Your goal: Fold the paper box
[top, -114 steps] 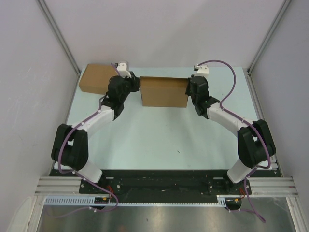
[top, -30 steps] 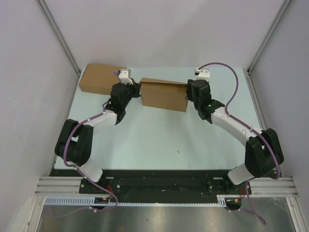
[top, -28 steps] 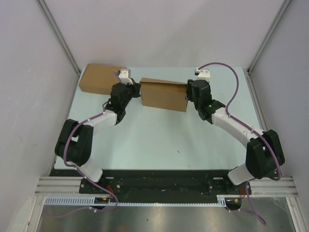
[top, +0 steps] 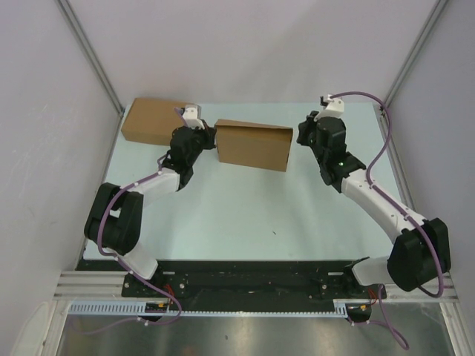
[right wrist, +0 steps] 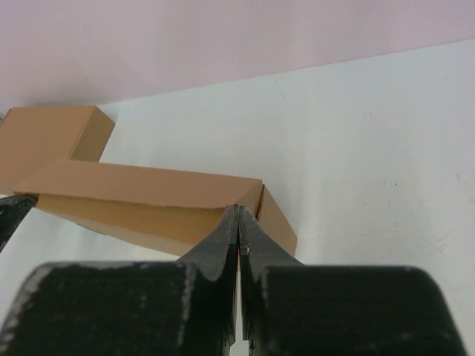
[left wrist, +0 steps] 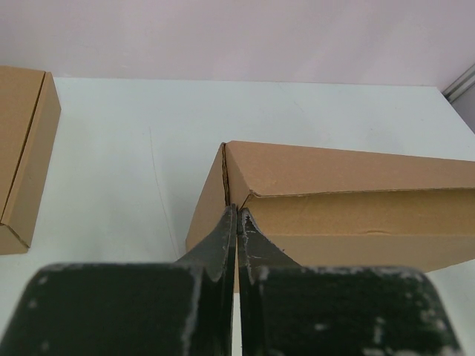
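Observation:
The paper box (top: 252, 146) stands at the middle back of the table, its top flap folded over but the front still open beneath it. My left gripper (top: 211, 142) is shut, and its tips (left wrist: 237, 212) rest against the box's left corner with nothing between them. Just off the box's right end, a small gap away, my right gripper (top: 301, 139) is also shut. In the right wrist view its tips (right wrist: 237, 211) point at the box's right corner (right wrist: 148, 196).
A second ready-made brown box (top: 152, 121) sits at the back left corner, just behind my left wrist; it also shows in the left wrist view (left wrist: 22, 148) and the right wrist view (right wrist: 52, 137). Pale green table (top: 245, 215), grey walls on three sides.
My right gripper has drawn back to the right, away from the box's right end, and has shut. The left arm and the box have stayed in place.

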You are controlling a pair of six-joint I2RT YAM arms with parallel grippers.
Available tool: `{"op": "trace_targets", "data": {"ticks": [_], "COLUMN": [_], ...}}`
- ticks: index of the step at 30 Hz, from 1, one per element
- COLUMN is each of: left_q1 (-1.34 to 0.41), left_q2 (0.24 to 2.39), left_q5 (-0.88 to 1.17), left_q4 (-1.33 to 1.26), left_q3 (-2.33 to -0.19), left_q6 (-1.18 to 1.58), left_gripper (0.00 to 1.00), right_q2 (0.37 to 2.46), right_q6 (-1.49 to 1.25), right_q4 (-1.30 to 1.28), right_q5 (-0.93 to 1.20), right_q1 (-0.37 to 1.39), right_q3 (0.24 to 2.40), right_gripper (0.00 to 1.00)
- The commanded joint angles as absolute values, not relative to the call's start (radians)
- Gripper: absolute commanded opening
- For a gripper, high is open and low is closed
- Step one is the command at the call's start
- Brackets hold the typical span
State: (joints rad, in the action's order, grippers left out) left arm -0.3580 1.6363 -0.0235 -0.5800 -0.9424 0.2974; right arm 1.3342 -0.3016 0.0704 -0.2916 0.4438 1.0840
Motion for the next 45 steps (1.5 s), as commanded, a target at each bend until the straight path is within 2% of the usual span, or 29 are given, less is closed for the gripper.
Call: {"op": "trace_targets", "data": {"ticks": [1, 9, 33, 45], "left_q1": [-0.365, -0.365, -0.365, -0.365], "left_q2": [1.657, 1.654, 1.647, 1.623], "left_q5": [-0.043, -0.043, -0.044, -0.055], "left_q4": [-0.476, -0.472, -0.468, -0.459], "left_q3": [-0.953, -0.953, -0.959, -0.956], "left_q6": [0.305, 0.304, 0.308, 0.308], "left_gripper": [0.0, 0.0, 0.0, 0.0], "right_q2": [1.4, 1.454, 1.523, 1.519], "right_q6": [-0.428, -0.502, -0.472, -0.474], "right_q4": [0.176, 0.288, 0.097, 0.103], "right_q5": [-0.184, -0.104, -0.118, -0.13], "right_q1": [0.405, 0.38, 0.364, 0.345], "right_q3": [1.101, 1.112, 1.123, 1.046], "right_gripper": [0.0, 0.0, 0.0, 0.0]}}
